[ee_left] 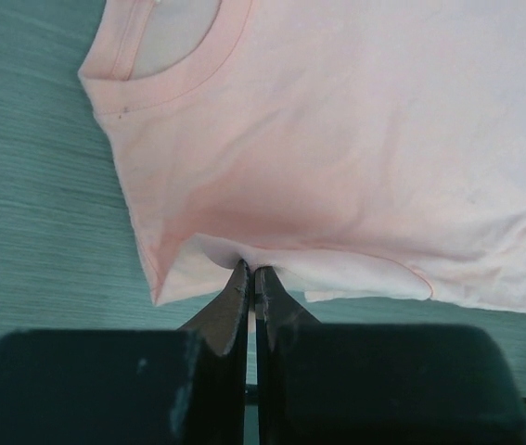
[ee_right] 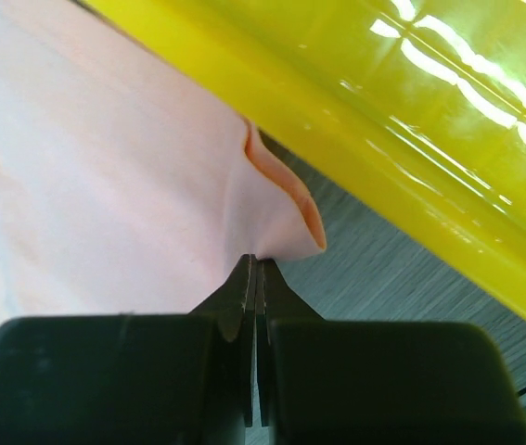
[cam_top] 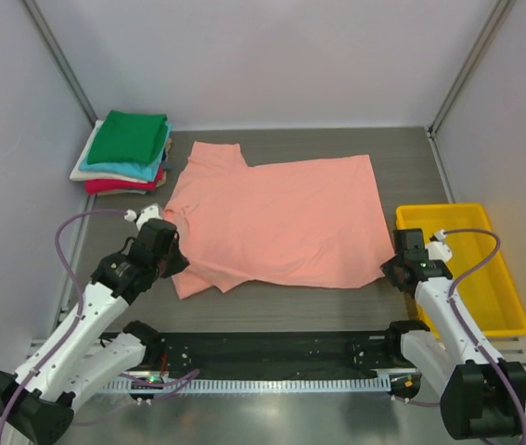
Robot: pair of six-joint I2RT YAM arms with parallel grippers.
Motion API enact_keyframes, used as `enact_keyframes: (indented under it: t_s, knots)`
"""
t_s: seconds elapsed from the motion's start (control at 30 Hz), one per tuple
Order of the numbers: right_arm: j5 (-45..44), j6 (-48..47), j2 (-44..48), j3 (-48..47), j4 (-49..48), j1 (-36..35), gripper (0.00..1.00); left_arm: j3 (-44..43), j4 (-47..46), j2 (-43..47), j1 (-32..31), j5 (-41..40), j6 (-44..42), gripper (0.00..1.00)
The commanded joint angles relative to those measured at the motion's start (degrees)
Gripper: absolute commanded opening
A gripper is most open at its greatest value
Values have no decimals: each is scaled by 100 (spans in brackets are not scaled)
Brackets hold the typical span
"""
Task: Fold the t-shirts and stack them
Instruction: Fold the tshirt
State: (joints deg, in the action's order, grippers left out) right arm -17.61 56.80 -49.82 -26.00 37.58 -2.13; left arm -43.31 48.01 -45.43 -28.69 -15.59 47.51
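Top: salmon t-shirt (cam_top: 276,218) lies flat mid-bench (cam_top: 411,148), long axis left-right, collar toward the left arm. Folded stack (cam_top: 125,153) sits at the far left. Left tool (cam_top: 172,252) is at the shirt's near-left edge and right tool (cam_top: 392,269) at its near-right corner, just beside the yellow bin (cam_top: 485,278).
Left wrist: left tool (ee_left: 251,273) closed, pinching the near edge.
Right wrist: right tool (ee_right: 255,264) closed on the hem corner.
The shirt lies beyond both tools, so the fold likely goes away from the arms.

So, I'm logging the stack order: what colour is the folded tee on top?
The top folded tee is green; the top external view shows it best.
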Motion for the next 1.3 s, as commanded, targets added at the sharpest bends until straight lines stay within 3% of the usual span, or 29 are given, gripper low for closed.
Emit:
enact_keyframes:
  t_s: [0.0,0.27,0.53,0.87,1.27]
  knots:
    - [204,-353,52,-668,56,11,1,-459,60,-307,39,21,-470,0]
    - [477,-1074,-870,-1442,-690,11,1,-1337,-222,-1432,319,-40,-971,0]
    - [108,-1610,-2188,-2620,-893,11,1,-2163,-450,-2487,882,30,-1542,0]
    - [29,-1680,-3489,-3481,-1174,2,1,-3103,-398,-3884,1304,83,-1947,0]
    - [-15,-1663,-4430,-4018,-1288,64,1,-4062,-187,-5256,1418,-172,-2079,0]
